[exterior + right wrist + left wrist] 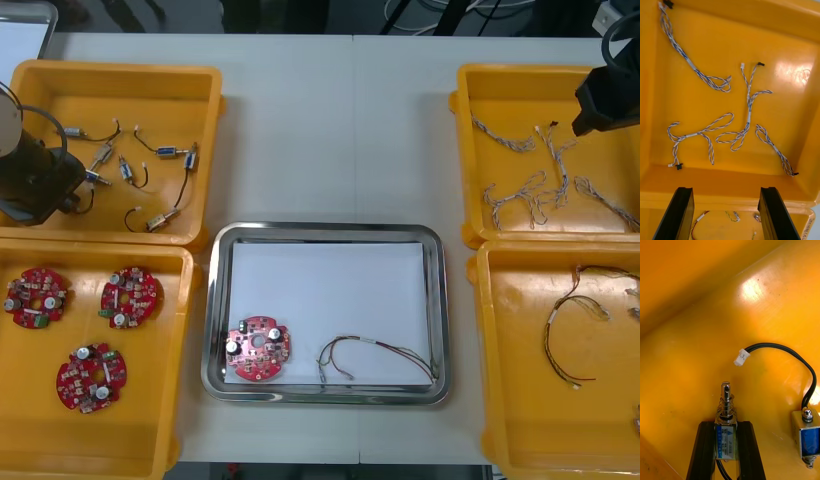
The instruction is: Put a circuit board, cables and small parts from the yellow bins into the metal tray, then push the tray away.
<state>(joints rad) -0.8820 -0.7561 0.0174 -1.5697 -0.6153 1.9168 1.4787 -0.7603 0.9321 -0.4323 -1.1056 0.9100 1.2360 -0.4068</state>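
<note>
Pickup of a small part (726, 416) is under way in the bin (120, 70) far-left of the tray (325, 233), left gripper (726, 426) clamped on it, lift and carry next; right gripper (727, 190) hangs wide open over cables (748, 114) far-right.

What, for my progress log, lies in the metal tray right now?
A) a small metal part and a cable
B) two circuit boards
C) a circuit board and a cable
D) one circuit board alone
C: a red circuit board and a thin cable lie in the metal tray. The left gripper is shut on a small metal part in the far left bin, and the right gripper is open above the far right bin.
</note>
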